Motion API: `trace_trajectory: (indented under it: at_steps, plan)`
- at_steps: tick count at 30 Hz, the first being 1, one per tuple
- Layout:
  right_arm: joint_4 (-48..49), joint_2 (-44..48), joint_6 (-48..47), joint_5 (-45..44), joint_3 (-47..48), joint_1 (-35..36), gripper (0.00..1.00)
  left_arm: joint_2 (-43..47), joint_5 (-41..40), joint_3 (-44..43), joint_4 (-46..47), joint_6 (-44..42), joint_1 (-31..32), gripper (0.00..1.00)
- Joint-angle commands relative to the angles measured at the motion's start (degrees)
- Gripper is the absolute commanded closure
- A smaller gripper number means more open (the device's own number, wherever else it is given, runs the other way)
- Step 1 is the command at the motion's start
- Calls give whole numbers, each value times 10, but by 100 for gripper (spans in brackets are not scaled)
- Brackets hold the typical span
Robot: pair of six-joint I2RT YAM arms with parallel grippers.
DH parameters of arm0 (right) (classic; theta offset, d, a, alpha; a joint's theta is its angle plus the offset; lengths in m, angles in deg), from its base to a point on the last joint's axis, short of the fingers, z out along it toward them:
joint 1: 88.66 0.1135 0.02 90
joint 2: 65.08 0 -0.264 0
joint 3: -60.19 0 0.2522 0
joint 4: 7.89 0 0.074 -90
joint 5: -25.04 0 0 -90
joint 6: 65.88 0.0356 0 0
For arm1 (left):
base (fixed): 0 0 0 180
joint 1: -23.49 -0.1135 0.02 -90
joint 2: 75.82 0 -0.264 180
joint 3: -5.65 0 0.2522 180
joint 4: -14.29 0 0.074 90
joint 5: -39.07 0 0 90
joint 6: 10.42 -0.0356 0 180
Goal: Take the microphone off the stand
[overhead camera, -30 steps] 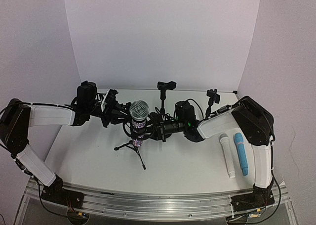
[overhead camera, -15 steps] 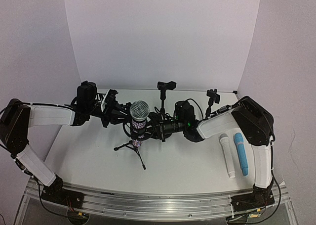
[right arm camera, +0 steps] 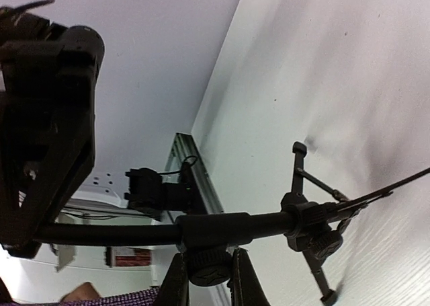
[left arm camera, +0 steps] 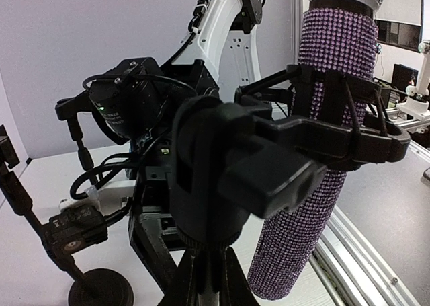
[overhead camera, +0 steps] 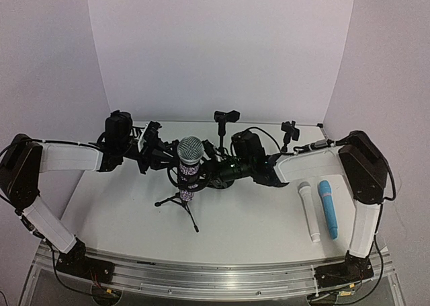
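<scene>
I see on the overhead feed the microphone [overhead camera: 187, 175] sitting upright in the clip of its stand [overhead camera: 180, 200]. Its silver mesh head is on top and its purple glitter body runs down through the clip. The tripod feet rest on the white counter [overhead camera: 248, 218], a little left of centre. Both arms reach in one from each side, the left hand higher than the right, and meet at the stand.

My left jaws are clenched. On the left wrist feed the black clip mount [left arm camera: 222, 165] fills the middle. The dark shapes at the bottom edge appear to pinch the neck of the stand just under it. The purple body passes just beside it, on the right of that view.

My right jaws are clenched on the stand too. The right wrist feed shows the two fingers [right arm camera: 176, 284] pressed against either side of the round collar knob [right arm camera: 209, 265] on the pole. The tripod hub and legs sit further along the pole. A sliver of purple shows at the bottom edge.

On the right of the counter a white microphone [overhead camera: 308, 208] and a blue microphone [overhead camera: 327, 208] lie side by side, well apart from the stand. Two small black stands [overhead camera: 226, 121] are at the back.
</scene>
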Motion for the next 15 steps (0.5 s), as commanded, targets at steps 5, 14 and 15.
trace_trajectory:
  at_steps: [5, 14, 15]
  plan:
    - [-121, 32, -347, -53, 10, 65, 100, -23, -25, 16, 12, 13, 9, 100]
    - [-145, 23, -527, -109, 10, 82, 100, -31, -26, 12, 12, 2, 9, 100]
    - [-145, 23, -547, -117, 7, 84, 100, -32, -26, 12, 13, 1, 9, 100]
